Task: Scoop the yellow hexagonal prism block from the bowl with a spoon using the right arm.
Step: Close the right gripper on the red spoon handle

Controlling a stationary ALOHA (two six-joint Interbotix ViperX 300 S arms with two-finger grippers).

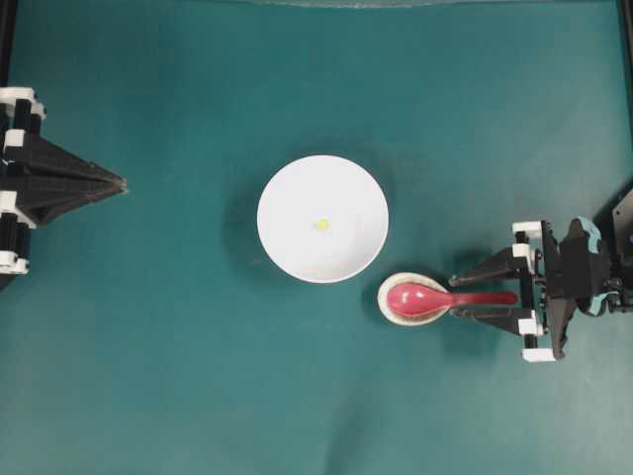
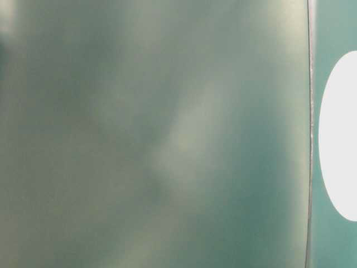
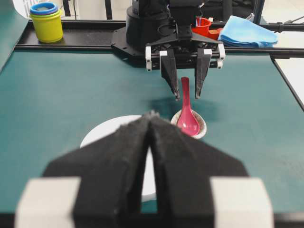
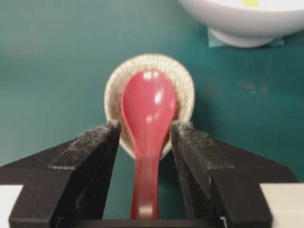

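Spoon point(image 1: 435, 296) lies scoop-up in the spoon rest point(image 1: 394, 309) beside the bowl point(image 1: 322, 219); I see my right gripper point(image 1: 453, 297) spread, straddling its handle. Yellow block point(image 1: 321, 225) sits mid-bowl; left gripper point(image 1: 121, 183) pressed together.

We find no text, label, brand, number or sign that we can read in any of the four views.
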